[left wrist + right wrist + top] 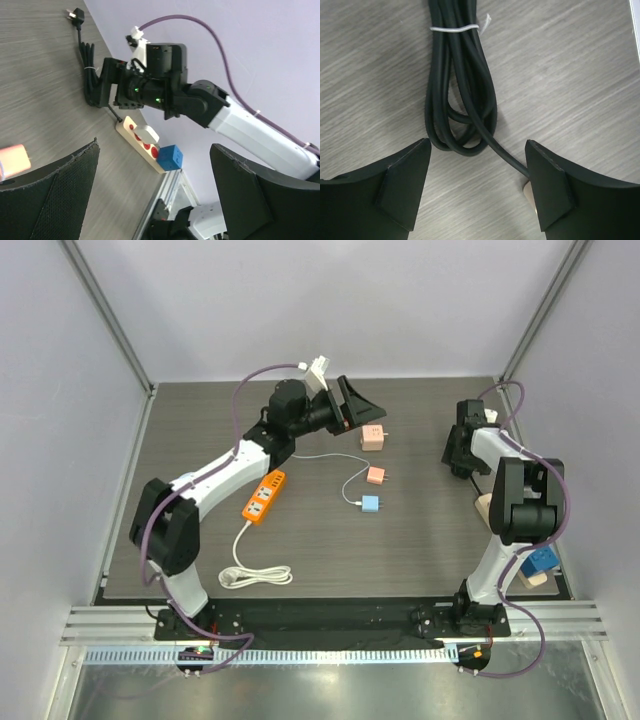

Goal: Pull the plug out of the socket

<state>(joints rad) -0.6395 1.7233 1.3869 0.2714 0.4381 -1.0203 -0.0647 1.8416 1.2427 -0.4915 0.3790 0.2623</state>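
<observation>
— Dark wood-grain table [420, 550] between pale walls. What do we see, starting from the left?

— Our left gripper [358, 408] hangs at 12 o'clock over the table. Its fingers are spread wide and hold nothing. Near it lies the orange strip [265, 495] at 9 o'clock, then the pink cubes [373, 437] and a small light-blue cube [370, 504] around the centre. None of these belong to our task.

— And the plug?

— The plug [541, 561] is at about 4 o'clock, at the right edge, seated in the socket [131, 136]. From above, the right arm hides most of that strip.

— The right gripper?

— The right gripper [479, 150] is also wide open and empty. It hovers at 2 o'clock above the bundled black cord [460, 100], at the cord end of the socket and well apart from the plug.

— So which step is this?

— We judge it is the approach, because nothing is grasped yet. Next, the right gripper should go along the strip toward 4 o'clock, close on two opposite faces of the cube, and pull straight out. The strip may lift with it, so it may need holding down.
</observation>
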